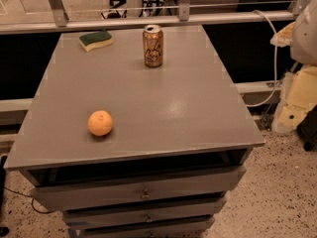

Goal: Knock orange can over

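The orange can (153, 45) stands upright near the far edge of the grey cabinet top (163, 108), a little right of centre. It is coppery gold with dark script and a silver top. My gripper is in view. Only pale, cream-coloured parts of my arm (302, 78) and gripper show at the right edge of the frame, off the cabinet and well to the right of the can.
A round orange fruit (100, 123) lies near the front left of the top. A green and yellow sponge (96, 39) lies at the far left. Below the top are several drawers (143, 195). A metal rail (148, 21) runs behind the cabinet.
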Tool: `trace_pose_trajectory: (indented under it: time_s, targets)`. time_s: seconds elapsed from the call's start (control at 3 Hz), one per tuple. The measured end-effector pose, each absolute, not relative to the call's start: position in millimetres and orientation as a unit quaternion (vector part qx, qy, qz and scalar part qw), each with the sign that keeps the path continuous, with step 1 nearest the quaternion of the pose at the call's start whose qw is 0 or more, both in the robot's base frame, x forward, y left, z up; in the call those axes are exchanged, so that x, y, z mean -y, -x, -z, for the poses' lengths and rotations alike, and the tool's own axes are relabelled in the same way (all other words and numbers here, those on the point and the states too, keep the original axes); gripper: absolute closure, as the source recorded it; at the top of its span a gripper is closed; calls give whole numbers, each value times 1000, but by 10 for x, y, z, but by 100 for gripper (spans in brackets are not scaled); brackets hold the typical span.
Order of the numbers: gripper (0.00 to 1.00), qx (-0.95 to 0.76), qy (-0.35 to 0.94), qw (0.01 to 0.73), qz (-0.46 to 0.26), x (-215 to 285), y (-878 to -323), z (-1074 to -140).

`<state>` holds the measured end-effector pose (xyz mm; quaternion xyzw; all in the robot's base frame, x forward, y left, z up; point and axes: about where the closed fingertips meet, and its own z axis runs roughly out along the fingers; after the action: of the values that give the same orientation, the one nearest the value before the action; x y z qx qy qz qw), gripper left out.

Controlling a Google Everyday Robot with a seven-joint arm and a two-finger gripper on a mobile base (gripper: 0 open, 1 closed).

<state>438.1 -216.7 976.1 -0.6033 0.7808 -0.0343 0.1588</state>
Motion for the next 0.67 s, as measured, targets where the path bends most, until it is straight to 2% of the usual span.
trace_pose_trajectory:
  time_s: [0.67]
  targets:
    - [0,-787,592,172,15,2162,-4428,-9731]
